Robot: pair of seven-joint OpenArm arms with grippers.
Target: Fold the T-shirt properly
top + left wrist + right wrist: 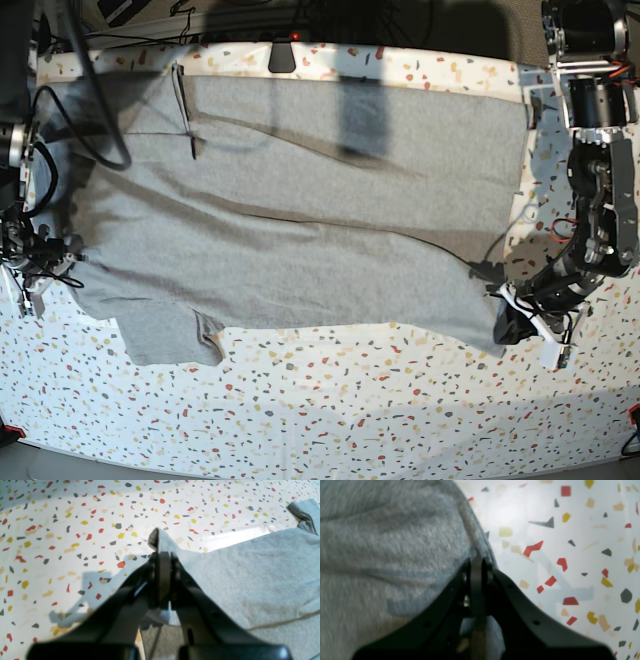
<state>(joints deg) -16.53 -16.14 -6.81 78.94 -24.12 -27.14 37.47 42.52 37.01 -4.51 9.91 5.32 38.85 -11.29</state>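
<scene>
The grey T-shirt (320, 220) lies spread wide across the speckled table, plain side up, with one sleeve (165, 335) sticking out toward the front left. My left gripper (162, 555) is shut on a raised corner of the shirt's edge; in the base view it sits at the cloth's front right corner (512, 322). In the right wrist view my right gripper (477, 561) is shut on the shoulder end of the T-shirt (382, 542), fabric bunched between its fingers. The right arm (25, 250) stands at the shirt's left edge in the base view.
The terrazzo table (350, 400) shows bare speckled surface in front of the shirt. A loop of black cable (100, 110) hangs over the shirt's back left part. A dark mount (283, 55) sits at the table's back edge.
</scene>
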